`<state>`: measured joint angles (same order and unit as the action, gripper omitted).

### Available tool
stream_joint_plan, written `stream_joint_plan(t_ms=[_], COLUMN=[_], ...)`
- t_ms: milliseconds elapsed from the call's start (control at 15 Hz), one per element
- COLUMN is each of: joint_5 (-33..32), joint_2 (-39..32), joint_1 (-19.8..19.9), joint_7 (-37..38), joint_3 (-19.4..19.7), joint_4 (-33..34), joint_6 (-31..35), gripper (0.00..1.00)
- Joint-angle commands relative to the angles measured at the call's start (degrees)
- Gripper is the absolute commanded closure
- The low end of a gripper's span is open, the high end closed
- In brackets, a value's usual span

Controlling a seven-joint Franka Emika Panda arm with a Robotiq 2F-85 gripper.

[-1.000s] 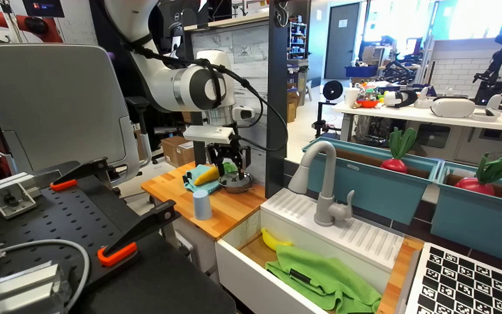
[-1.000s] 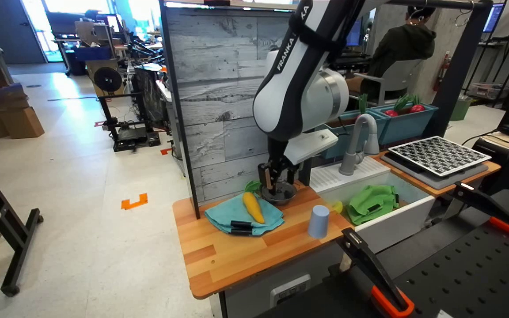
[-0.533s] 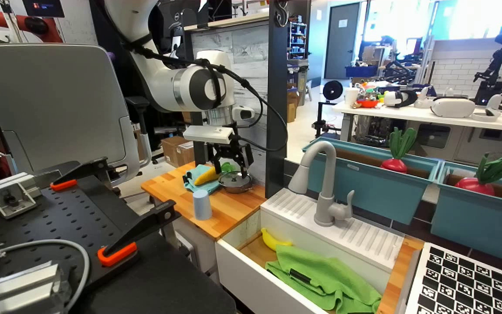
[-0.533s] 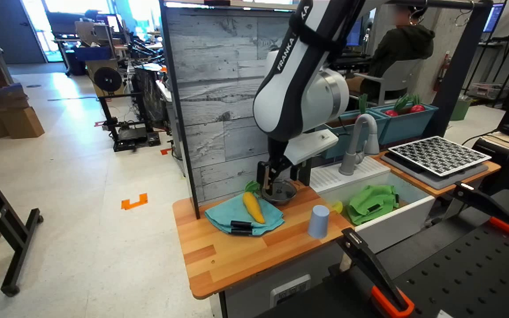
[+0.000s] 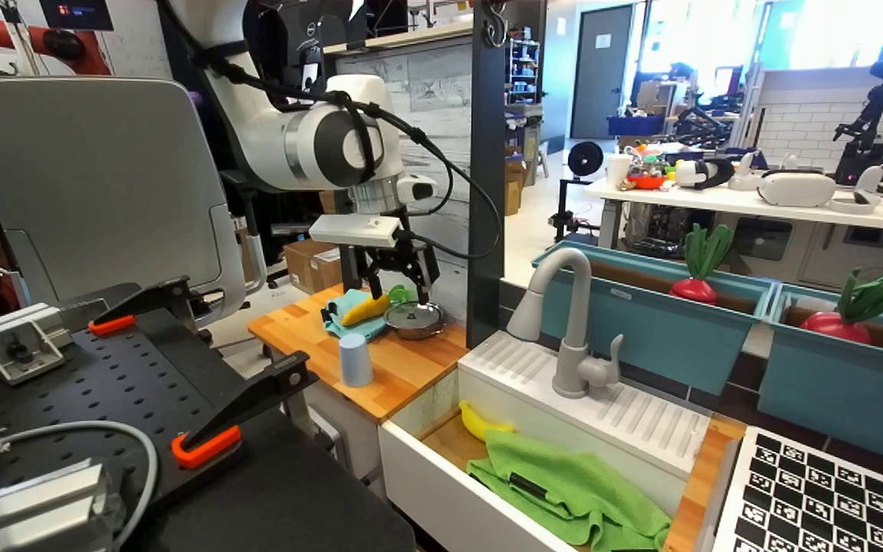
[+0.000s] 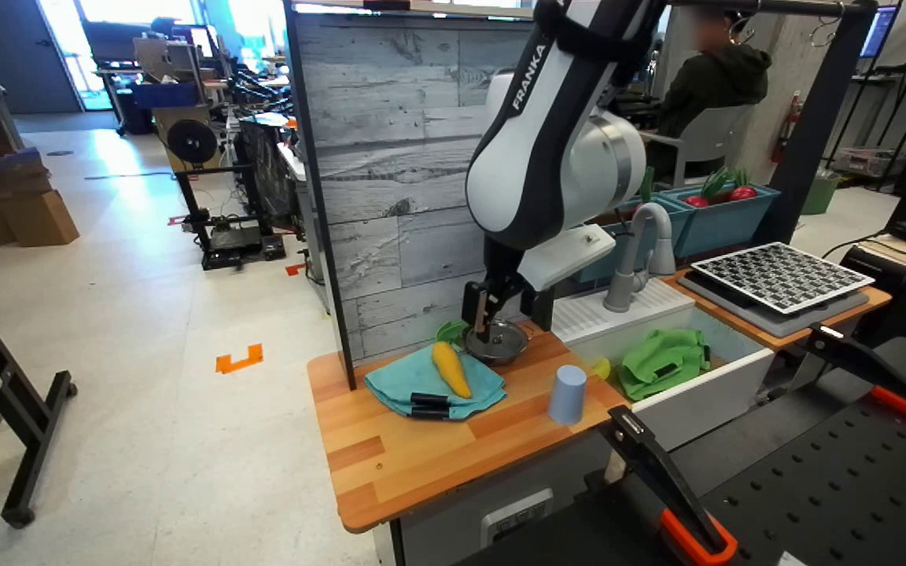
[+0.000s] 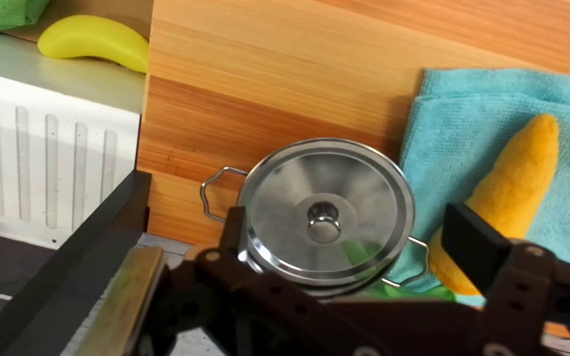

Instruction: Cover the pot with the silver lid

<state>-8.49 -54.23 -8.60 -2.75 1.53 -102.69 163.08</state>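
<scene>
The silver lid (image 7: 280, 198), a round shiny disc with a knob, lies on top of the pot (image 7: 339, 290) and covers its mouth. In the wrist view the pot's two wire handles stick out from under the lid. Both exterior views show the lid (image 5: 411, 313) (image 6: 510, 339) on the pot (image 5: 415, 333) (image 6: 495, 361), which stands on the wooden counter by the wall panel. My gripper (image 7: 354, 235) is open and empty above the lid, its fingers wide apart. It also shows in both exterior views (image 5: 400, 294) (image 6: 510, 321), apart from the knob.
A teal cloth (image 6: 398, 381) with a yellow-orange toy vegetable (image 6: 450, 368) lies beside the pot. A blue cup (image 6: 568, 395) stands near the counter's front edge. The grey wall panel (image 6: 390, 251) rises close behind. A sink (image 5: 441, 475) with faucet (image 5: 576, 322) adjoins the counter.
My gripper's fingers have spread from around the knob. The gripper has then risen and shifted a little off the pot. The lid has stayed on the pot.
</scene>
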Motion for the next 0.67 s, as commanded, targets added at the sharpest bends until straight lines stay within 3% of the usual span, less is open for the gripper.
stream_joint_plan(t_ms=[0, 133, 200, 600], joint_5=[-2.0, -2.1, -0.5, -0.7], joint_2=[7.7, 10.3, 5.6, 8.9], joint_1=[-1.7, -2.1, -0.8, -1.1], joint_7=[0.5, -0.1, -0.2, -0.4], joint_3=[1.8, 2.1, 0.9, 1.0], joint_4=[-11.6, -16.0, -9.3, -14.2], joint_6=[9.1, 13.6, 9.6, 12.1], gripper=[0.0, 0.0, 0.0, 0.0])
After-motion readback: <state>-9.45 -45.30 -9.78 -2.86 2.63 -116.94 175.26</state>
